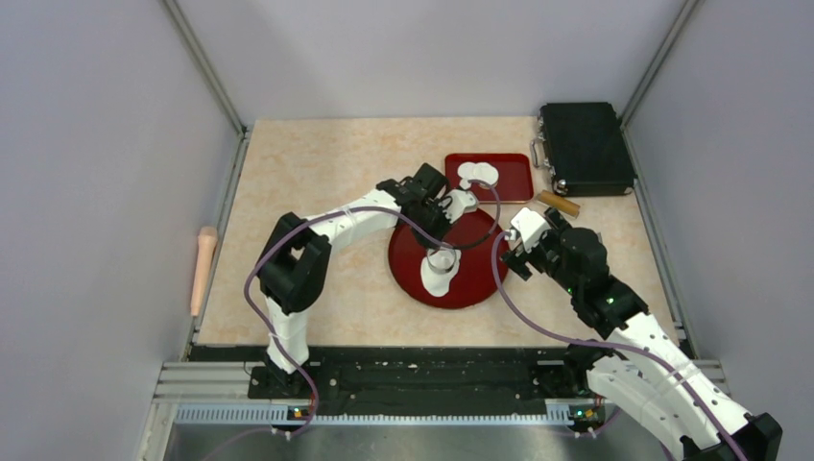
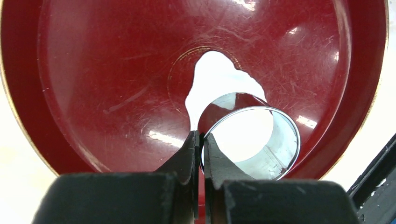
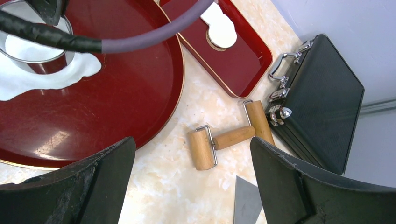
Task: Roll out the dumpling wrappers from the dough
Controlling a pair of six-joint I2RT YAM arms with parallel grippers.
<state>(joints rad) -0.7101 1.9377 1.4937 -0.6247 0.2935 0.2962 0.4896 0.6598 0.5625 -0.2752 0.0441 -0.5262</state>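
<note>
The left arm and the right arm stand on a black mounting rail. Both have white links joined by chunky black joints. A purple cable runs up from the rail along each arm. Small green lights glow on the right arm's black joint, far from the rail. The left gripper has slim, matte black fingers, and the right gripper has broad black ones.
</note>
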